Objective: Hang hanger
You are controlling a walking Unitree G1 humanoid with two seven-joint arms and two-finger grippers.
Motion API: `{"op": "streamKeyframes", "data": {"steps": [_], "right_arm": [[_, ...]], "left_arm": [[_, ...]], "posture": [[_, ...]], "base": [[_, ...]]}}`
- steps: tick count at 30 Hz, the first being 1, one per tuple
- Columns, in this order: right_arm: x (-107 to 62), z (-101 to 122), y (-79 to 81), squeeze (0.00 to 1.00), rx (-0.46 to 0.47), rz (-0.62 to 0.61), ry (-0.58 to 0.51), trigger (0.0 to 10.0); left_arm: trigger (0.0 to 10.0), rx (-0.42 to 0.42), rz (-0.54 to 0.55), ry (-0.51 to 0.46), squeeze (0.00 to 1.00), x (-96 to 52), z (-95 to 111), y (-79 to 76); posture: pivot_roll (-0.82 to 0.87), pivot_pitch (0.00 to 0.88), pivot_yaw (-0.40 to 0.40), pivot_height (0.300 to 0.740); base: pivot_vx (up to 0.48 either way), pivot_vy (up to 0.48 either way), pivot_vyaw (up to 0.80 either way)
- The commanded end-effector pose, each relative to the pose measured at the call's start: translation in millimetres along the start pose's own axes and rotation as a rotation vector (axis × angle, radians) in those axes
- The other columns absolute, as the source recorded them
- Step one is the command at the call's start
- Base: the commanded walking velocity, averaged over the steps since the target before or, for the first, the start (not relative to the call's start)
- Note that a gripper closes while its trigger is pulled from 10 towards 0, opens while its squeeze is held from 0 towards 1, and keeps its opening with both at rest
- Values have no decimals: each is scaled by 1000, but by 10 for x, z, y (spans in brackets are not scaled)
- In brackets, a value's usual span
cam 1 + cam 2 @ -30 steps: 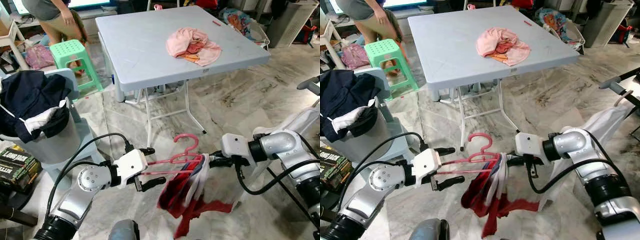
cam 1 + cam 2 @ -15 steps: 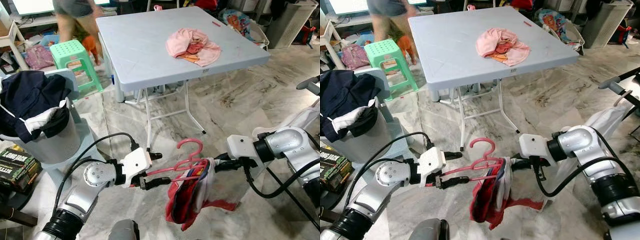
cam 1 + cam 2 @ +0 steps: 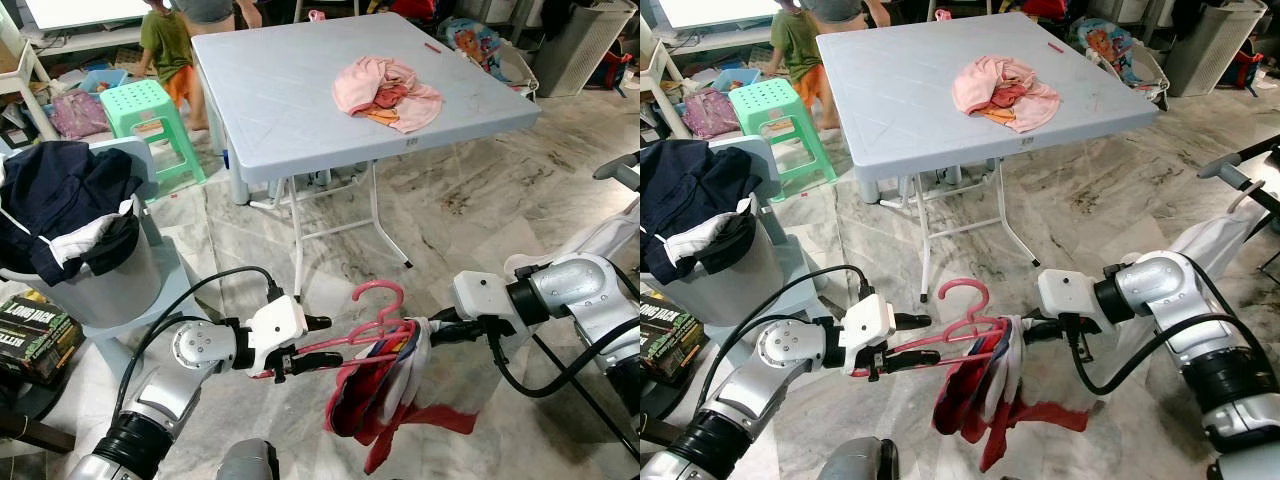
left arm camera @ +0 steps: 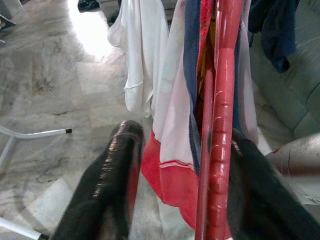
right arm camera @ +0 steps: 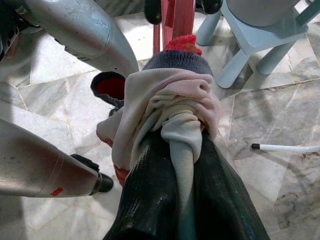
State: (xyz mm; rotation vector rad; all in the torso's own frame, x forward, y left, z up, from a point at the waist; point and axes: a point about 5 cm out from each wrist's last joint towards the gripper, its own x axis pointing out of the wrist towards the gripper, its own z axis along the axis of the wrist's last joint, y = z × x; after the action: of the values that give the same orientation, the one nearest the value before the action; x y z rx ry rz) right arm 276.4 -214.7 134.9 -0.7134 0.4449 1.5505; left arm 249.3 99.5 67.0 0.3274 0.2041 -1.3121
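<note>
A pink plastic hanger (image 3: 375,302) hangs between my two grippers, low over the marble floor, with its hook up. A red, white and blue garment (image 3: 385,400) is draped on it and sags down. My right gripper (image 3: 427,328) is shut on the bunched white cloth (image 5: 172,107) at the hanger's right end. My left gripper (image 3: 316,341) is open, one finger above and one below the hanger's left arm. In the left wrist view the pink bar (image 4: 220,125) lies against one finger, with a gap to the other finger (image 4: 115,175).
A grey folding table (image 3: 300,120) stands ahead with a pink clothes pile (image 3: 385,92) on it. A bin of dark clothes (image 3: 70,210) sits on the left, a green stool (image 3: 145,105) and a person (image 3: 165,45) behind it. A rack bar (image 3: 620,168) with white cloth stands at right.
My left gripper's fingers have narrowed around the hanger's left arm. The hanger shifted slightly and the garment swung. A person at the back left walked away and another now stands there.
</note>
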Motion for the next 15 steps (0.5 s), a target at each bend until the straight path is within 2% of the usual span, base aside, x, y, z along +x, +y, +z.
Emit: {"op": "streamKeyframes", "data": {"steps": [1,15], "right_arm": [[-16,85,-24,0,-41,14,-10,10000],[14,87,-11,0,-9,51,-10,10000]], "left_arm": [[0,18,-16,7,0,23,15,9],[0,18,-20,-12,0,108,8,-59]], "posture": [[-12,0,-7,740],[-14,0,-14,740]], "base": [[0,0,0],[0,0,0]]}}
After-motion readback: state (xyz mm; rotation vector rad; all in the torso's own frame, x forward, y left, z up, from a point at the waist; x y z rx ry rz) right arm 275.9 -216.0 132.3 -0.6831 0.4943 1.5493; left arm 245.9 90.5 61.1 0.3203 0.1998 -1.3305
